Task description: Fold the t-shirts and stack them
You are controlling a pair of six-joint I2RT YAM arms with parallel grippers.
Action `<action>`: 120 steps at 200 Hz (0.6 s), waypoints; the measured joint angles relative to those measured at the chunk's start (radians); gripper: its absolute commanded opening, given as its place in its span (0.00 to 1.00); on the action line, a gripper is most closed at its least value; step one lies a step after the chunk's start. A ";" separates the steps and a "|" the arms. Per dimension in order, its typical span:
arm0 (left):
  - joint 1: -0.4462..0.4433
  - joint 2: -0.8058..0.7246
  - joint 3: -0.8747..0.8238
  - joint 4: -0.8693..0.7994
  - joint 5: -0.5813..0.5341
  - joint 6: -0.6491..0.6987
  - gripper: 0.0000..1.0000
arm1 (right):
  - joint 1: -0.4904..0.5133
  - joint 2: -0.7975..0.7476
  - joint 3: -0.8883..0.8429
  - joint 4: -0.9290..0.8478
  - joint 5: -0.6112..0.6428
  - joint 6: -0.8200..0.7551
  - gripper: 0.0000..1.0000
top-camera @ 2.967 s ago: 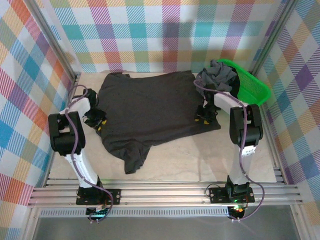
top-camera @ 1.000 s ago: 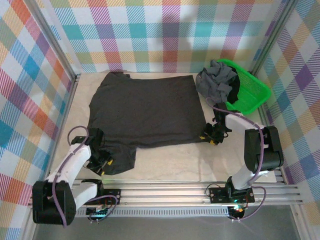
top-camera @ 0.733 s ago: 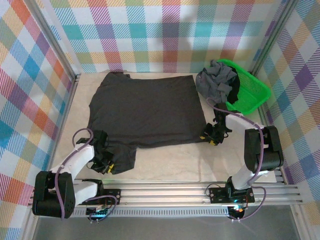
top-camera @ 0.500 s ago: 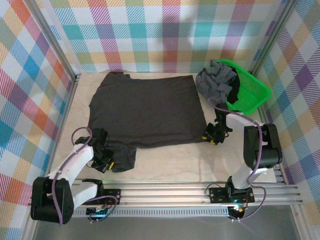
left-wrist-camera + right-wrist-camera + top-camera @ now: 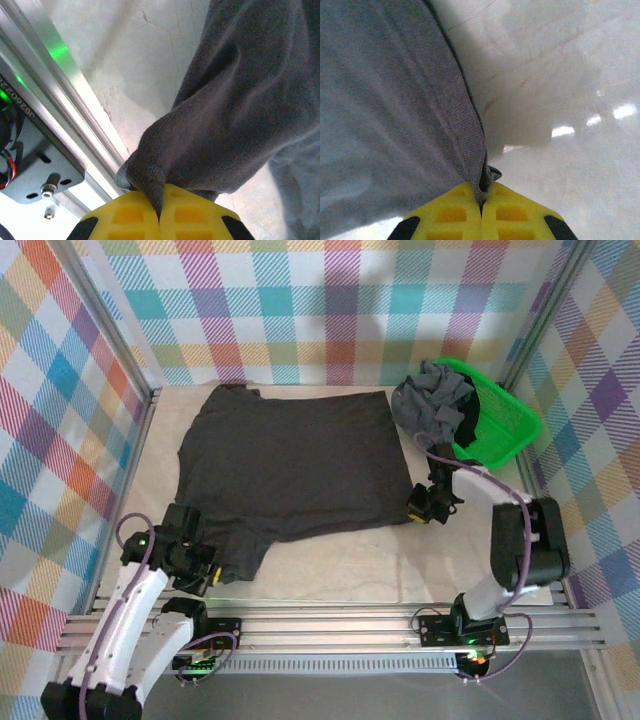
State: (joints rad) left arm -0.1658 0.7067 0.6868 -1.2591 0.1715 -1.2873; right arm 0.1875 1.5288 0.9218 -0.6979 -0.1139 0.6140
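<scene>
Both claws have just pinched shut on the charcoal t-shirt point(image 5: 290, 460) lying flat on the table point(image 5: 400, 570), the left gripper point(image 5: 160, 212) clamping its near-left sleeve and the right gripper point(image 5: 481, 200) its near-right hem corner, so the first fold looks ready to begin.

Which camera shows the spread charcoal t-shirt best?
Top external: the whole charcoal t-shirt lies spread. The left wrist view shows a bunched corner pinched by the left gripper; the right wrist view, an edge pinched by the right gripper.

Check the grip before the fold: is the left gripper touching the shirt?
Touching. In the left wrist view, the left gripper has its jaws shut on a fold of the shirt.
</scene>
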 measured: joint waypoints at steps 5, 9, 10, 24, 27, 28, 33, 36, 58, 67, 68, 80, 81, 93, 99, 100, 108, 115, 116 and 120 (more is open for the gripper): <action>-0.006 -0.014 0.007 -0.014 0.000 -0.010 0.00 | 0.010 -0.037 -0.004 -0.014 0.003 0.001 0.00; -0.011 -0.028 0.013 -0.027 0.000 -0.017 0.00 | 0.019 -0.066 -0.009 -0.025 0.006 0.002 0.00; -0.012 -0.030 0.014 -0.029 0.000 -0.019 0.00 | 0.021 -0.072 -0.010 -0.027 0.006 0.003 0.00; -0.029 -0.061 0.037 -0.071 -0.005 -0.043 0.00 | 0.051 -0.163 -0.024 -0.062 0.015 0.010 0.00; -0.031 -0.063 0.042 -0.078 -0.007 -0.047 0.00 | 0.057 -0.180 -0.028 -0.068 0.017 0.013 0.00; -0.032 -0.063 0.043 -0.080 -0.008 -0.047 0.00 | 0.060 -0.187 -0.030 -0.072 0.018 0.015 0.00; -0.036 -0.063 0.053 -0.089 -0.010 -0.053 0.00 | 0.068 -0.211 -0.036 -0.084 0.018 0.020 0.00; -0.038 -0.063 0.060 -0.092 -0.013 -0.056 0.00 | 0.072 -0.223 -0.040 -0.090 0.019 0.023 0.00; -0.043 -0.021 0.107 -0.071 -0.037 -0.059 0.00 | 0.087 -0.253 -0.055 -0.128 0.021 0.035 0.00; -0.043 0.026 0.136 -0.048 -0.050 -0.059 0.00 | 0.086 -0.237 -0.054 -0.132 0.021 0.035 0.00; -0.043 0.034 0.142 -0.043 -0.050 -0.058 0.00 | 0.086 -0.233 -0.053 -0.133 0.021 0.035 0.00; -0.043 0.135 0.199 0.008 -0.066 -0.050 0.00 | 0.086 -0.179 -0.029 -0.144 0.018 0.033 0.00; -0.043 0.142 0.203 0.011 -0.068 -0.050 0.00 | 0.086 -0.171 -0.024 -0.147 0.016 0.033 0.00; -0.038 0.263 0.278 0.074 -0.084 -0.030 0.00 | 0.085 -0.092 0.030 -0.153 0.011 0.033 0.00; -0.029 0.320 0.314 0.106 -0.087 -0.020 0.00 | 0.079 -0.049 0.064 -0.150 0.006 0.032 0.00; -0.028 0.328 0.319 0.111 -0.087 -0.019 0.00 | 0.079 -0.045 0.068 -0.150 0.005 0.033 0.00; -0.014 0.412 0.365 0.165 -0.087 -0.002 0.00 | 0.072 -0.001 0.111 -0.148 -0.005 0.033 0.00; 0.001 0.473 0.397 0.203 -0.087 0.013 0.00 | 0.062 0.035 0.151 -0.145 -0.010 0.033 0.00; 0.005 0.486 0.404 0.211 -0.086 0.014 0.00 | 0.061 0.038 0.155 -0.145 -0.010 0.033 0.00; 0.015 0.520 0.422 0.227 -0.087 0.026 0.00 | 0.055 0.060 0.180 -0.143 -0.012 0.033 0.00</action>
State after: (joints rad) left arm -0.1509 1.2266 1.1084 -1.0325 0.0849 -1.2610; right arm 0.2428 1.5883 1.1019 -0.8410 -0.1261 0.6468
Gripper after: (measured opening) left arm 0.062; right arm 0.048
